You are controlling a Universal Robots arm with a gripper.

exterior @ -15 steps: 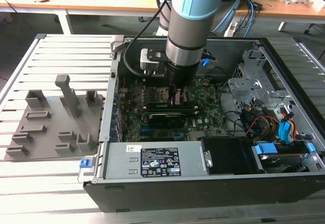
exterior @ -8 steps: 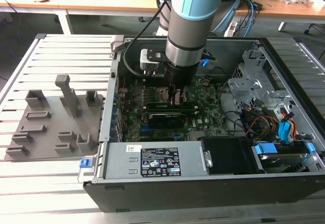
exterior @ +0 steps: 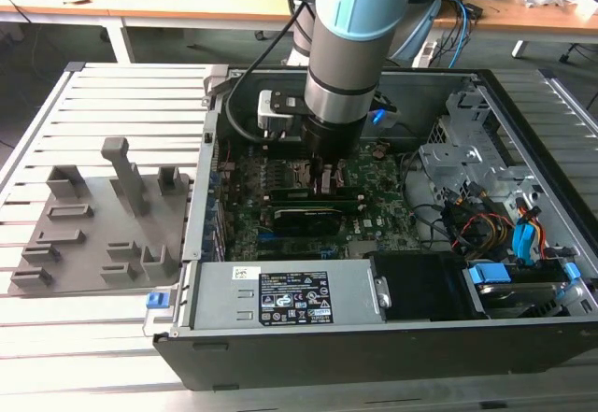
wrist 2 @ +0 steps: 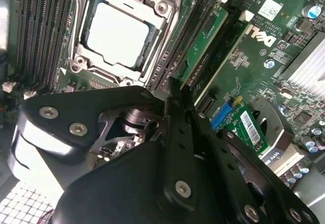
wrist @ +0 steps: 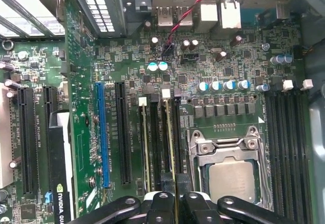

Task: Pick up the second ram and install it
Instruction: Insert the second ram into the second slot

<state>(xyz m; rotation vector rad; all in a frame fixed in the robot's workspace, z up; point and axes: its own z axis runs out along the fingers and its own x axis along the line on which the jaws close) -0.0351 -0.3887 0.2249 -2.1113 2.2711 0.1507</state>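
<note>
First wrist view — second ram [wrist: 171, 148] upright in slot

The second ram [wrist: 170, 142] is seen as a long, thin green PCB stick w/ small dark chips, stood on edge in a mem. slot just beside the CPU socket, parallel to a neighbouring stick. In the second wrist view its green face [wrist 2: 205, 38] is shown; the near end is pinched between the gripper [wrist: 175, 203] fingertips

Materials inside the open computer case

The tray [exterior: 93, 234] is matt grey plastic; the case wall [exterior: 280, 295] is smooth bare metal; the hand [wrist 2: 175, 94] is matt black metal.
</note>
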